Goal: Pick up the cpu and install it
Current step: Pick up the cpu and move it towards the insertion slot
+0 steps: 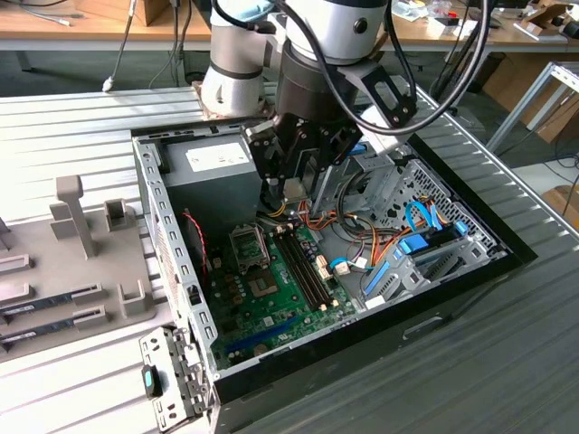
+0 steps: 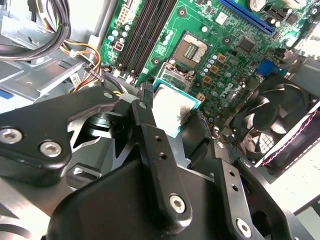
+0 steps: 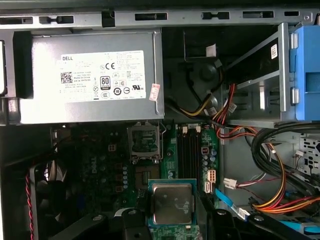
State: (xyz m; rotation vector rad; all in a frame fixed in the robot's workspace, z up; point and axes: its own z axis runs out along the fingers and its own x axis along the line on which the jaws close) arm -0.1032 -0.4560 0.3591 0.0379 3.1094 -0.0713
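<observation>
We see the gripper [image 1: 291,183] in the upper middle of the exterior view, hanging inside the open computer case [image 1: 147,185], just in front of the grey power box [image 1: 217,163] and above the green board [image 1: 271,312]. The first half of the job looks done to us. The cpu [image 3: 172,201] is in the grip and clear of any surface, its silvery top and thin green rim plain in both wrist views. The black fingers [image 2: 142,114] are closed narrow on two opposite edges of it, so we judge the hold to be sound. The second half is not done. In the second wrist view the socket [image 2: 194,48] lies bare on the board with its cover frame [image 2: 171,76] swung open. The chip hangs in the air near that frame, apart from the socket and touching nothing but the fingers. In the exterior view the socket sits in the middle of the frame, lower than the gripper and just left of the long dark memory slots [image 1: 303,267], so we judge the chip to be close to its place but not yet over it. We cannot tell from these pictures how high it hangs above the board. A black fan [image 2: 277,115] stands near the socket, bundles of coloured cables [image 1: 362,240] run by on the exterior view's right, and the grey tray [image 1: 32,258] at the exterior view's left lies well apart from the gripper
</observation>
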